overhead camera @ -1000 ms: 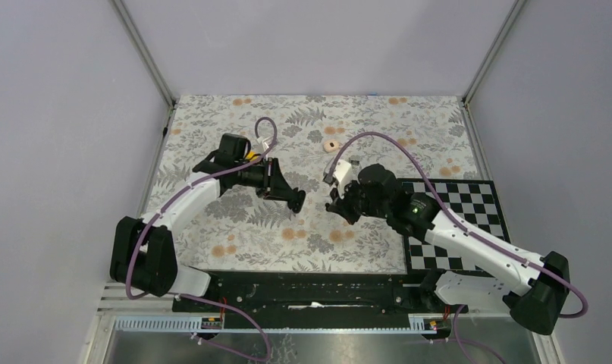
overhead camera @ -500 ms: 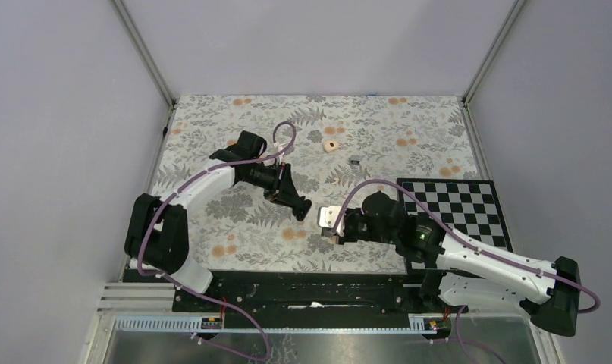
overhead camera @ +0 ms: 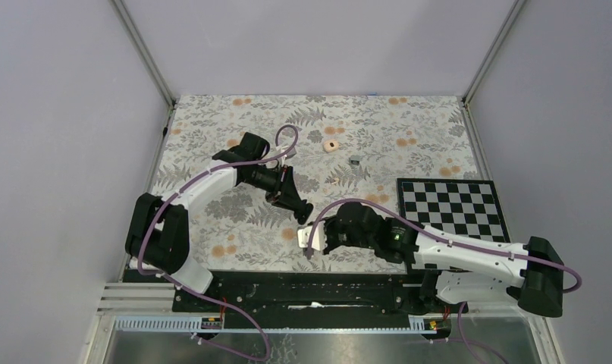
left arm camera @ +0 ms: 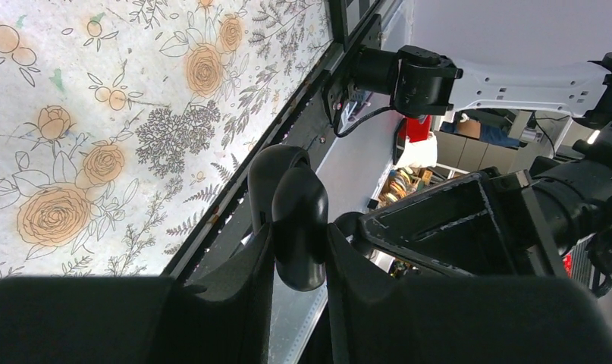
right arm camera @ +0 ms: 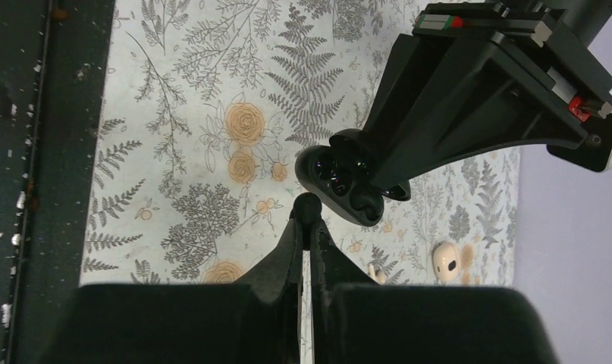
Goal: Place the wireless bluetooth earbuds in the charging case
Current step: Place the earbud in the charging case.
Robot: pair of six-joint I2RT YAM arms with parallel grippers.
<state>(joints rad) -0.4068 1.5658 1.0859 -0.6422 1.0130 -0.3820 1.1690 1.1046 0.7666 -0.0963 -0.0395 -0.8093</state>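
Charging case (right arm camera: 337, 180) pinched in left tool (left arm camera: 299, 265), partly hidden; right tool (right arm camera: 308, 221) closed, tip contents unclear.

Right wrist view: the far end of the charging case (right arm camera: 337, 176) is hidden behind a finger of the left gripper (right arm camera: 376, 167). The wells are dark gloss, so can't tell how many hold earbuds. The black nub (right arm camera: 309, 202) at the tip of the right gripper (right arm camera: 309, 220) could be an earbud or a finger pad, unclear. The gripper base is blurred and cut by the bottom edge.

Left wrist view: the case's lower end is visible between the fingers.

Top view: the case is lost against the black gripper. The grey piece (overhead camera: 355, 161) toward the far edge of the table (overhead camera: 211, 121) is too small to identify.
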